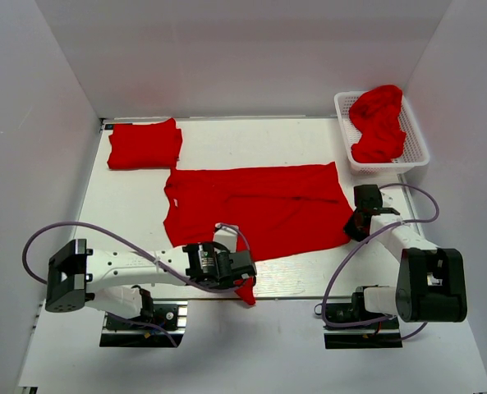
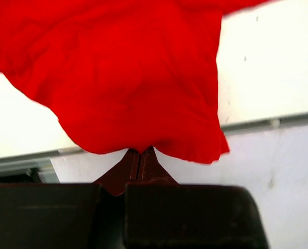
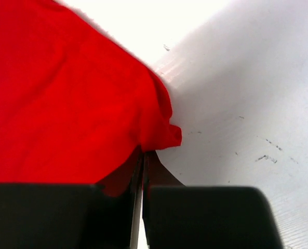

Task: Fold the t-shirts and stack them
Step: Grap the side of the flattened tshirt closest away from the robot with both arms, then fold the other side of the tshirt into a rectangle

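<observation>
The left gripper (image 2: pixel 141 157) is pinched tight on the near edge of the spread bright red cloth t-shirt (image 1: pixel 259 205). The right gripper (image 3: pixel 143 158) is clamped on its right corner. A folded red t-shirt (image 1: pixel 144 144) lies far left. A crumpled red t-shirt (image 1: pixel 379 123) fills the white lattice plastic basket (image 1: pixel 416 144) far right.

We see a spread t-shirt (image 1: pixel 255 209) at the middle of the worktop (image 1: pixel 251 144). Just beside it at 10 o'clock lies a folded t-shirt (image 1: pixel 144 144). At 2 o'clock sits a basket (image 1: pixel 384 167) with a crumpled t-shirt (image 1: pixel 379 123) in it. Our left gripper (image 1: pixel 247 281) pinches the spread t-shirt's 6 o'clock edge, and our right gripper (image 1: pixel 354 230) its 4 o'clock corner.
</observation>
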